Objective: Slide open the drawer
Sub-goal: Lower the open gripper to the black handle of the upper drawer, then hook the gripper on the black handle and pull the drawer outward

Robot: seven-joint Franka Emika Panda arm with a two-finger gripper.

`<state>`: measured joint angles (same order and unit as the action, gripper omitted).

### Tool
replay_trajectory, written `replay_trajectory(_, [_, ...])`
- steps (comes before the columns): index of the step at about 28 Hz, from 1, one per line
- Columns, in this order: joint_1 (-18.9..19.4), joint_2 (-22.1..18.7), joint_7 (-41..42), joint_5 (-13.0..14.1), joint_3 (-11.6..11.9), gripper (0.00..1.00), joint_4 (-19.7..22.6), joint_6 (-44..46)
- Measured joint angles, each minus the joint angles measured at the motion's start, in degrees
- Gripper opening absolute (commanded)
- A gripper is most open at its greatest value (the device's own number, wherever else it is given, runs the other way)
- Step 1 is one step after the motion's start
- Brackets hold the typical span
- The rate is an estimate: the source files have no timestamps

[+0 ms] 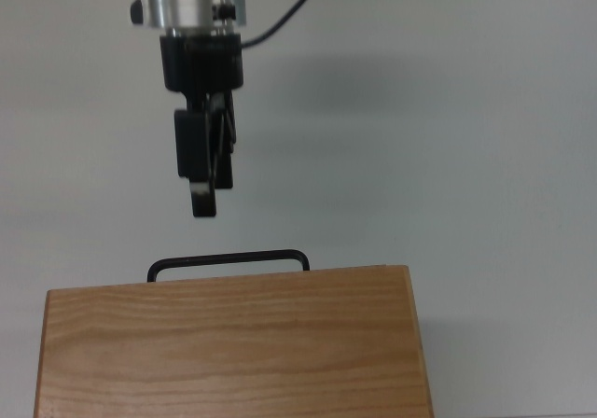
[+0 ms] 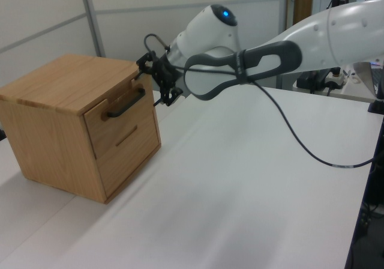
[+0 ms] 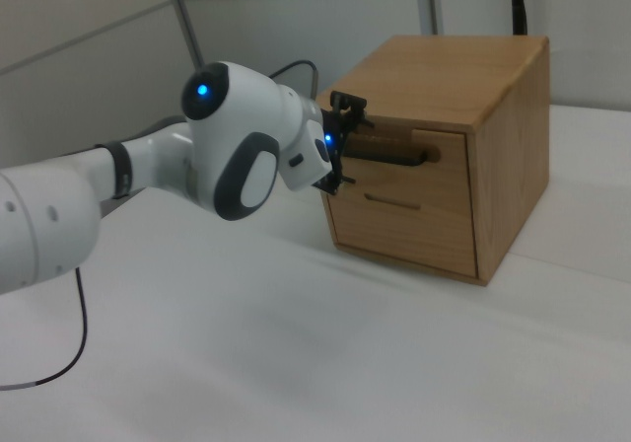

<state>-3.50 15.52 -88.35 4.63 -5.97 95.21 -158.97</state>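
Observation:
The drawer (image 2: 120, 120) is the upper front panel of a light-wood cabinet and sits flush and closed, also seen in the right view as the drawer (image 3: 449, 161). Its black bar handle (image 1: 229, 258) (image 2: 126, 104) (image 3: 389, 152) sticks out from the front. My gripper (image 1: 207, 194) (image 2: 157, 80) (image 3: 342, 144) hangs just in front of the handle, not touching it. It is open, with one finger above the other, and holds nothing. In the top view it stands a short gap from the handle's left part.
The cabinet's grained top slab (image 1: 233, 343) fills the top view's lower edge. A lower panel with a slot (image 2: 126, 139) sits under the drawer. The white table (image 1: 420, 157) spreads in front of the cabinet. My white arm (image 2: 270, 53) reaches in from the left view's right.

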Motion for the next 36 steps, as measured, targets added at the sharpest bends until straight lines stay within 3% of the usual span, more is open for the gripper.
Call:
replay_trajectory(9, [0.07, 5.99, 4.18, -0.05, -1.36, 1.0, -4.2, -1.59])
replay_trajectory(12, [0.07, 7.13, 4.74, -0.27, -1.48, 0.94, -5.33, -1.72])
replay_trajectory(16, [0.07, 8.4, 5.09, -1.79, -1.48, 0.73, -6.66, -1.72])
replay_trajectory(17, [0.07, 8.6, 5.14, -2.26, -1.49, 0.65, -6.81, -1.72])
replay_trajectory(18, [0.08, 8.76, 5.16, -2.71, -1.49, 0.48, -6.9, -1.72])
replay_trajectory(22, [0.1, 9.39, 5.38, -4.54, -1.52, 0.21, -7.23, -1.72])
replay_trajectory(23, [0.11, 9.47, 5.43, -4.98, -1.53, 0.09, -7.26, -1.72])
replay_trajectory(25, [0.15, 9.56, 5.5, -5.95, -1.55, 0.02, -7.28, -1.72])
replay_trajectory(36, [1.25, 9.51, 5.5, -6.85, -1.6, 0.0, -8.2, -1.77])
